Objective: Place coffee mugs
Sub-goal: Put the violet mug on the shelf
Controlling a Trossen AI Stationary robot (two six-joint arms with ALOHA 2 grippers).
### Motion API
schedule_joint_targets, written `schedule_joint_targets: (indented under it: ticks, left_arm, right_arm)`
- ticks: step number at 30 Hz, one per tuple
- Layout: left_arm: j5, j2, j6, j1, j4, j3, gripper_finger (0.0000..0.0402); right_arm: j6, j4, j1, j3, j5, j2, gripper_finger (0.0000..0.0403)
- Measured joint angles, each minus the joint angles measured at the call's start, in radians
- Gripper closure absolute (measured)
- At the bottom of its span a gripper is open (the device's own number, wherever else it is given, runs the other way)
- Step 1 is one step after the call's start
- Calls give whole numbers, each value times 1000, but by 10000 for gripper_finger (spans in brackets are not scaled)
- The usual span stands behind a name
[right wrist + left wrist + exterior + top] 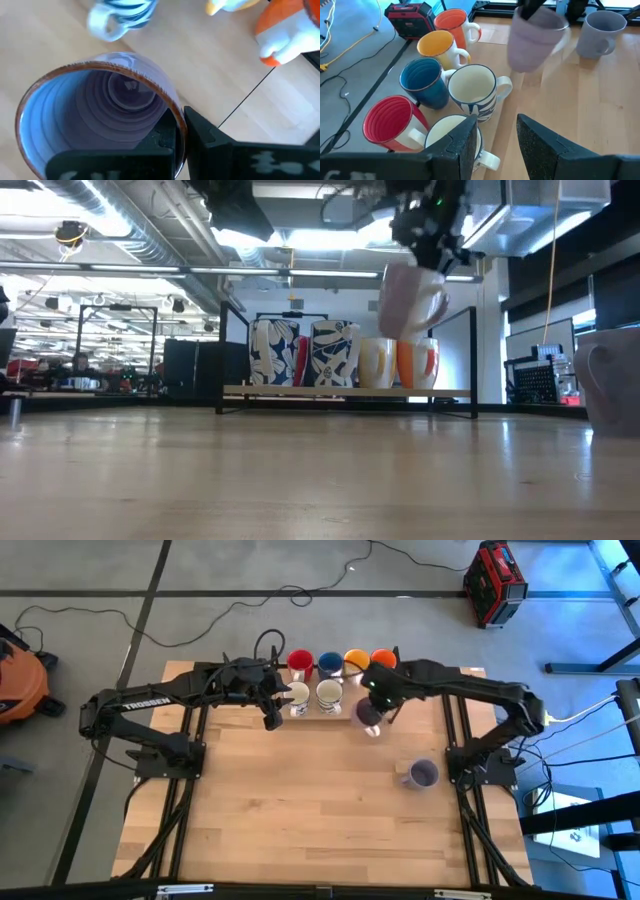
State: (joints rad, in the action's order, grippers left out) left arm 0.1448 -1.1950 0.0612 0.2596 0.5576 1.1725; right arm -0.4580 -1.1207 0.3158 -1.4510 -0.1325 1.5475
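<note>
Six mugs stand in two rows at the table's far edge: red [299, 662], blue [329, 663], yellow-orange [355, 660] and orange [383, 659] behind, two white mugs with blue print [297, 697] [329, 695] in front. My right gripper [376, 705] carries one dull purple mug [412, 298] in the air beside the second white mug. The other purple mug [424, 775] stands on its base toward the right edge. My left gripper [495, 142] is open, hovering by the first white mug [451, 134]. It does not touch that mug. My right gripper [177, 132] grips the purple mug's rim [172, 112], one finger inside the mug and one finger [202, 137] outside its wall. The fingers come from above, pointing down. The mug hangs below them, lifted clear of the table and slightly tilted.
Bare wood spreads over the table's middle and near half [300, 810]. Both arms reach across the far half. A red case [494, 582] and cables lie on the floor beyond the far edge, and an orange vacuum [18, 680] sits off the left side.
</note>
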Motion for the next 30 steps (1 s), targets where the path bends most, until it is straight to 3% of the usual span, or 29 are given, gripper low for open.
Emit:
schedule_joint_targets:
  ticks: [12,30]
  left_arm:
    - [0,0,-8,0,0,0,269]
    - [0,0,-10,0,1,0,269]
  right_arm:
    - [45,12,166,-26,109,133,400]
    - [39,167,184,-26,144,204,400]
